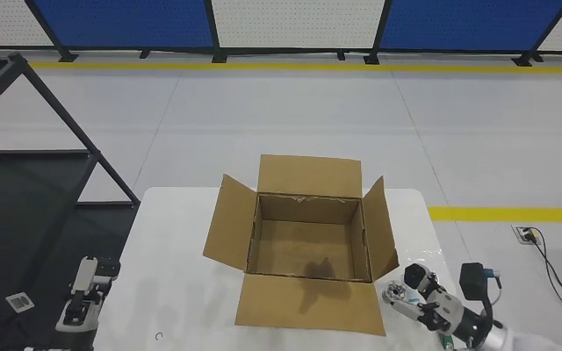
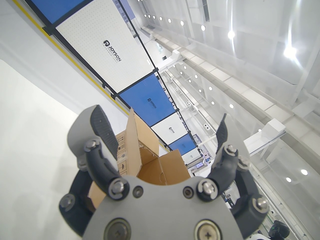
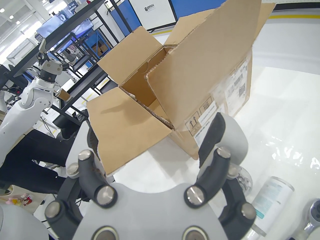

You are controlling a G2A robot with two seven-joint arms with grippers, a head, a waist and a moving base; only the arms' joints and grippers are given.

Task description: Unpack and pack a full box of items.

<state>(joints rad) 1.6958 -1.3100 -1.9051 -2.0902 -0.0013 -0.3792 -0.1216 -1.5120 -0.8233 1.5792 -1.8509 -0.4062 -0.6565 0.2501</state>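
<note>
The cardboard box (image 1: 309,175) was seen standing open at the middle of the white table (image 1: 176,263), all four flaps splayed outward and its floor bare. Unpacking was therefore judged done, and packing was taken as the step in hand. The right gripper (image 3: 155,131) was held low by the box's near right corner, jaws spread with nothing between them; a white bottle (image 3: 272,201) was on the table just beside it. The left gripper (image 2: 160,123) was likewise parted and empty, near the table's left edge and well apart from the box. For a clean start, the bottle would best be taken across its round body near the middle, lifted clear of the side flap — which leans outward on that side — and lowered into a corner so that room is left for the rest.
</note>
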